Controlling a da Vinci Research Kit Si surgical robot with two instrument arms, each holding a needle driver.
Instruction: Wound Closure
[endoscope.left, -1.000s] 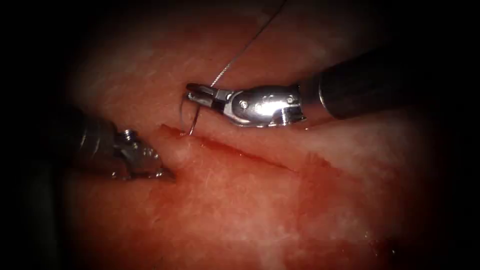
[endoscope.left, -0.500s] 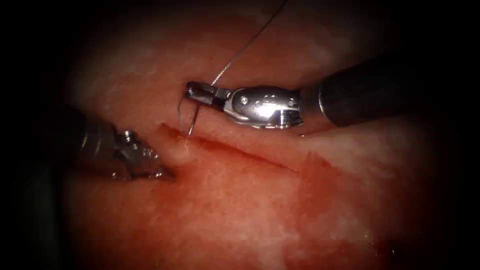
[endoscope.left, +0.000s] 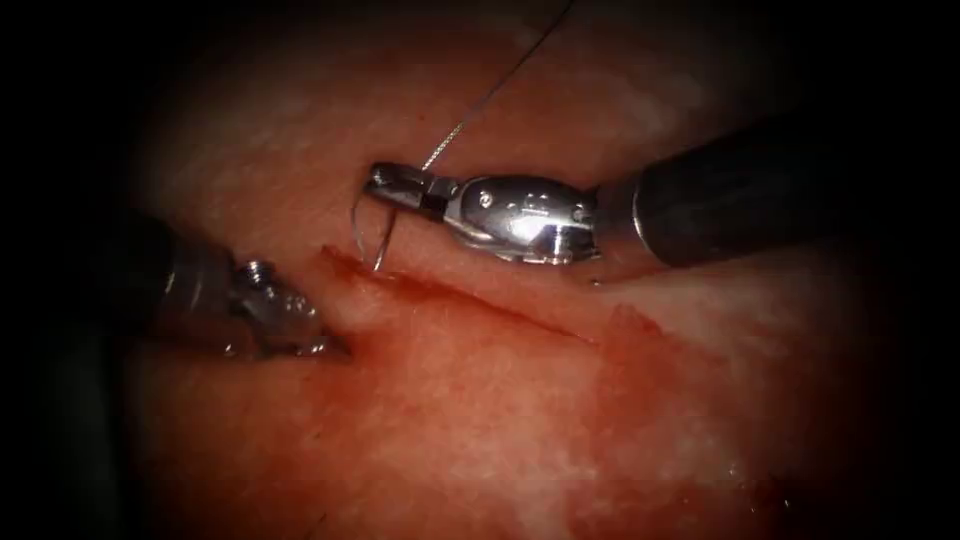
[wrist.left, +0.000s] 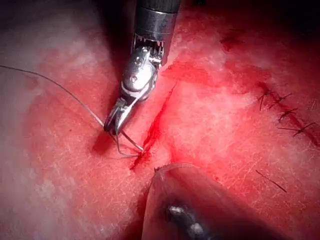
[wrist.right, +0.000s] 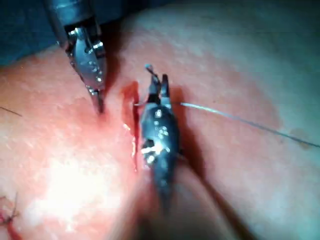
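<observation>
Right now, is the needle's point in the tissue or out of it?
At the surface. The needle, held near its thread end by the right tool, meets the tissue at the cut's edge; depth: cannot tell.

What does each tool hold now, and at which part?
The right tool holds the needle near its thread end, tip at the cut's left end. The left tool presses the tissue, holding nothing.

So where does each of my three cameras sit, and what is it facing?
Endoscope: above and in front of the cut; right tool holds the needle near its thread end, tip at the cut's edge; left tool on tissue.
Left wrist: along the left shaft, facing the right tool.
Right wrist: along its shaft.
Shared: the needle, the thread.
</observation>
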